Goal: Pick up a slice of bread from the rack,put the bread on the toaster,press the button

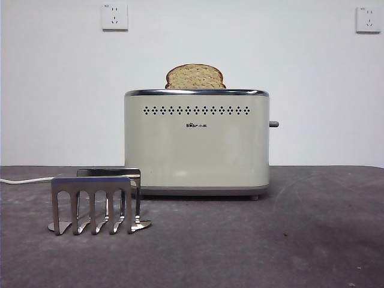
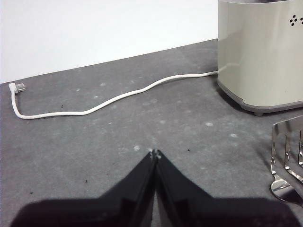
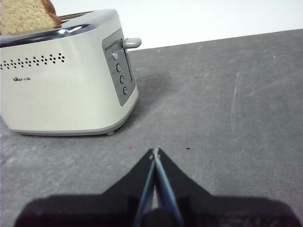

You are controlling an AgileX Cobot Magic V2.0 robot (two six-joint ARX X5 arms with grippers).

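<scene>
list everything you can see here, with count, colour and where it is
cream-beige boxy toaster with chrome top rim: 1, cream and chrome, middle of the table, near the wall
tan speckled wholegrain bread slice with dark crust: 1, tan, standing in the toaster's top slot, domed top showing
small dark grey lever knob: 1, grey, sticking out of the toaster's narrow side, high up
shiny steel toast rack: 1, silver, on the table in front of the toaster's other end, no bread in it
white power cord with plug: 1, white, lying loose on the table, plug not in a socket
white wall sockets: 2, white, high on the wall
dark grey table: 1
left gripper: black, shut, over bare table near the rack
right gripper: black, shut, over bare table near the knob side
</scene>
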